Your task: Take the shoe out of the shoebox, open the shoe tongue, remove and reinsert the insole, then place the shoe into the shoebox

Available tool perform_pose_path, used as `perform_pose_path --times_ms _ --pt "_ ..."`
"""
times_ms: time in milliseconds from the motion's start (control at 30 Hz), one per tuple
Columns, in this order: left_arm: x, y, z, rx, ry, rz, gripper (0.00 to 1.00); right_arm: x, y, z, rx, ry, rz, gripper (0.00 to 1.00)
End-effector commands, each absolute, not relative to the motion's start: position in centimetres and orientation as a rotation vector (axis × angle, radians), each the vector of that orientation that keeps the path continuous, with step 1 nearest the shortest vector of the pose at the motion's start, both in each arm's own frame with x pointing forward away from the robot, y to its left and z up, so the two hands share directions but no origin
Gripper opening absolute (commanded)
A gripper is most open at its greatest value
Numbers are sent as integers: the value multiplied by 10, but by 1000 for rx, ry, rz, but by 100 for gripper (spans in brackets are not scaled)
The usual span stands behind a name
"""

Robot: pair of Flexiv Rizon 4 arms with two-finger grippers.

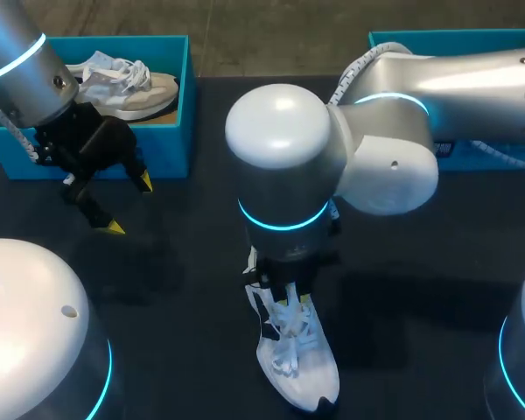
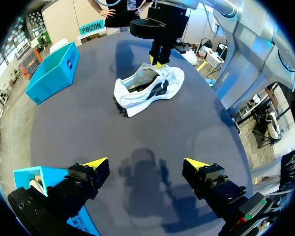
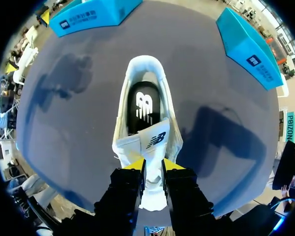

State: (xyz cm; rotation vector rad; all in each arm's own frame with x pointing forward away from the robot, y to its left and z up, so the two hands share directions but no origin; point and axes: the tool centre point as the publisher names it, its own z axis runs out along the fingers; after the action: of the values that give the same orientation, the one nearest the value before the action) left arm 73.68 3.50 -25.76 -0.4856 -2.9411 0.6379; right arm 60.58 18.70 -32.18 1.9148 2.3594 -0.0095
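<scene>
A white shoe [image 1: 299,367] with a black insole [image 3: 143,105] stands on the dark table, toe toward the front edge. My right arm reaches to the middle, and my right gripper [image 3: 153,164] is down over the shoe's lacing, shut on the raised white tongue [image 3: 153,140]. In the left wrist view the same gripper [image 2: 158,63] stands on the shoe [image 2: 147,88]. My left gripper [image 1: 129,205] hangs open and empty in front of a blue shoebox [image 1: 177,131], well to the left of the shoe.
The left shoebox holds a second, beige-and-white shoe [image 1: 122,83]. Another blue box [image 1: 455,39] stands at the back right, mostly hidden behind my right arm. Bare dark tabletop [image 1: 184,297] lies between my left gripper and the shoe.
</scene>
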Motion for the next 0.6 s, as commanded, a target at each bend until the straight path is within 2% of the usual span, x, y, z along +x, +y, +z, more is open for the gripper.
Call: perform_pose_path --times_ms 33,300,600 --pt "736 35 -257 -485 -2942 634 100 594 188 -313 1898 2343 9 22" --pt "736 35 -257 -485 -2942 634 100 579 204 -308 1821 2390 48 22" --pt "736 35 -257 -485 -2942 634 100 603 205 -334 1862 2450 44 21"
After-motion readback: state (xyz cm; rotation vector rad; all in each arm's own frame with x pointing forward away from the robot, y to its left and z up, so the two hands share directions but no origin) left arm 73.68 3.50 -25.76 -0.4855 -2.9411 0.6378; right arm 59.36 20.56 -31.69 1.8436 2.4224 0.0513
